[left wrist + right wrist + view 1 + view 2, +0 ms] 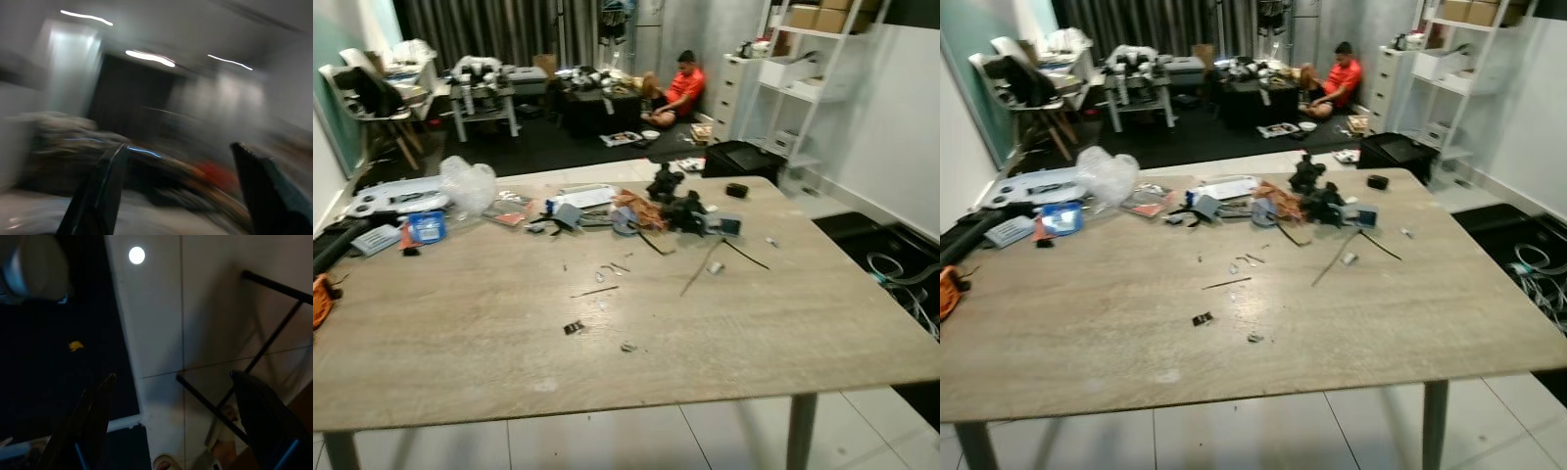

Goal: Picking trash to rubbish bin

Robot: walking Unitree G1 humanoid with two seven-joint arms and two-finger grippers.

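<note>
Two grippers spread wide and holding nothing, trash scattered on the table.
Head views: the wooden table [509, 372] carries small scraps [574, 327] mid-surface and a clutter of wires and parts [646, 211] toward its far edge; the near edge lies bare. Left wrist view, blurred: left gripper [181, 196] fingers well apart. Right wrist view: right gripper [176, 426] fingers equally parted above pale floor tiles [161, 323].

Left wrist view motion-blurred; orange item [321, 299] cut by edge; table [460, 343] scraps too small to identify.
</note>
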